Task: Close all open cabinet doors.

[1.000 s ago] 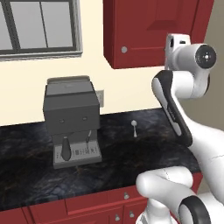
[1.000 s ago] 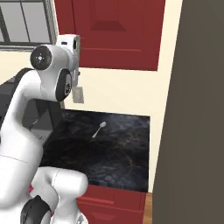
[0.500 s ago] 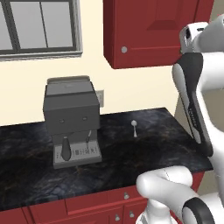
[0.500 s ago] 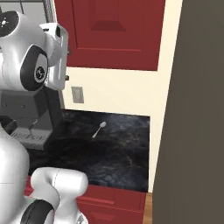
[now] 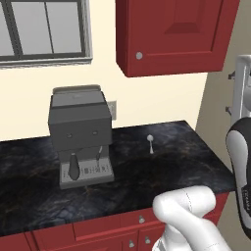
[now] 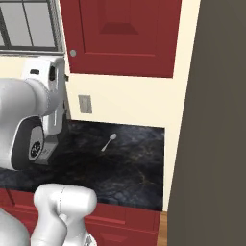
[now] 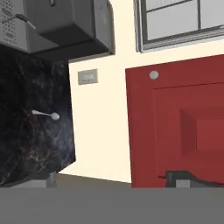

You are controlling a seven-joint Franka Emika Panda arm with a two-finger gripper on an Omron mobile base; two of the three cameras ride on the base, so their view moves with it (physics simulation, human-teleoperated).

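**Red wall cabinet door above a dark counter, gripper spread wide and empty**

The cabinet door point(image 5: 179, 34) hangs on the cream wall above the black marbled counter point(image 5: 147, 171), to the right of the grey-framed window point(image 5: 44, 32); its round silver knob point(image 5: 139, 56) sits at the lower left corner; whether the panel lies fully flush with its cabinet cannot be told. The left base view alone shows the whole grey coffee machine point(image 5: 81, 135) standing on the counter, with a wall outlet point(image 5: 113, 110) just beside it and a small spoon point(image 5: 150, 143) lying to its right, apart from it. The right base view has the arm in front of the machine's place, but shows the spoon point(image 6: 108, 142), the outlet point(image 6: 85, 104) and a tall dark panel point(image 6: 211, 125) rising at the counter's right end; the door point(image 6: 127, 36) and its knob point(image 6: 73, 53) show above. The hand view is rolled on its side: the door point(image 7: 179, 127) lies at the right with the knob point(image 7: 153, 75) toward the top, the window above it, the machine at the upper left; the gripper point(image 7: 113, 180) shows two dark fingertips point(image 7: 179, 178) far apart at the bottom edge, holding nothing, one of them before the red panel.
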